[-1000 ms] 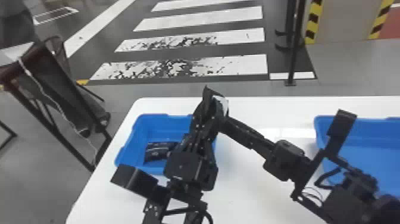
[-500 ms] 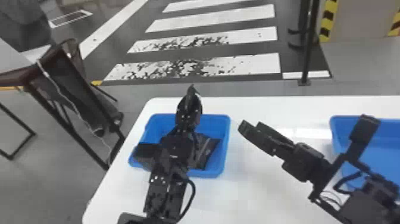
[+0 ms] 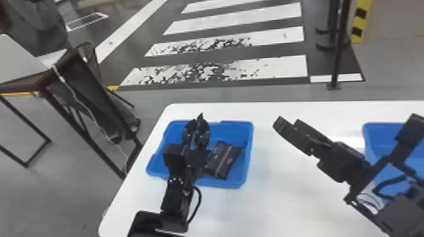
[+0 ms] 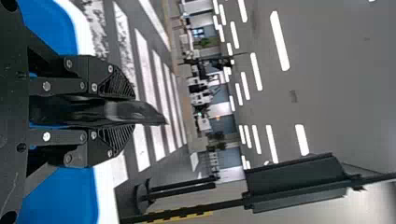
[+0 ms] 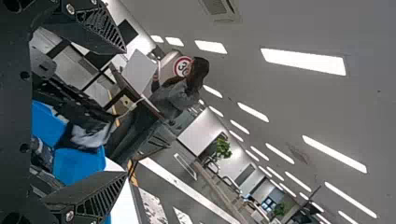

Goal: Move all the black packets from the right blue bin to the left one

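Head view: left tool (image 3: 196, 124) over left blue bin (image 3: 249, 154), bin sits by the bench's (image 3: 277, 208) far left corner; one black packet (image 3: 221, 161) lies in the bin, at the side towards the bench's right edge. Right tool (image 3: 287, 123) above the bench, between that bin and right blue bin (image 3: 372, 134), which is partly blocked and cut off, can't tell how many packets are left in it. Left wrist view: left tool opening on a second packet (image 4: 128, 112), still between both fingers, far end poking out past the tips. Best move, my guess: lower straight down inside the rim, aim beside the loose packet, towards the bench's left edge, then let go low so the soft pack doesn't slide or stand against the wall; open only as wide as needed, fingers could nudge the bin, and check nothing clings before lifting. Right wrist view: right tool released, fingers wide apart, nothing gripped; keep it out of the way until the drop is done
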Controlling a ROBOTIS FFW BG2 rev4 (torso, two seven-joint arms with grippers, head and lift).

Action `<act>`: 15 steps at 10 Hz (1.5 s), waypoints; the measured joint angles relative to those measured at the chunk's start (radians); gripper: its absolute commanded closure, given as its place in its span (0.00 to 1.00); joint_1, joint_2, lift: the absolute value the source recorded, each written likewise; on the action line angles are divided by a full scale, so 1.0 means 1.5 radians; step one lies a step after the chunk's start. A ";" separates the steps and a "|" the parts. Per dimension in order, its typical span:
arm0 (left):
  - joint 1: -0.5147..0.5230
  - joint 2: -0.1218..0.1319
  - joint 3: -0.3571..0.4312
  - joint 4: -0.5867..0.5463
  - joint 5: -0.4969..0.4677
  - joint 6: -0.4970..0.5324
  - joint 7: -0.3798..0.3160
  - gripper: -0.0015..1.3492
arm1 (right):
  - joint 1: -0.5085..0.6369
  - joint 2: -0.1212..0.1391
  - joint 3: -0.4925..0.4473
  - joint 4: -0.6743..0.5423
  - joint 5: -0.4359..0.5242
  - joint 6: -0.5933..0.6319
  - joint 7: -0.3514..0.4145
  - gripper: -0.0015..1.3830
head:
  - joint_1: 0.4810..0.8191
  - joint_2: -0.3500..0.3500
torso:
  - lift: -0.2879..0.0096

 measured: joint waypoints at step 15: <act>0.259 0.000 -0.134 -0.316 0.276 -0.228 -0.056 0.09 | 0.158 0.054 -0.542 -0.212 0.664 0.297 -0.098 0.09 | 0.63 0.17 | 0.50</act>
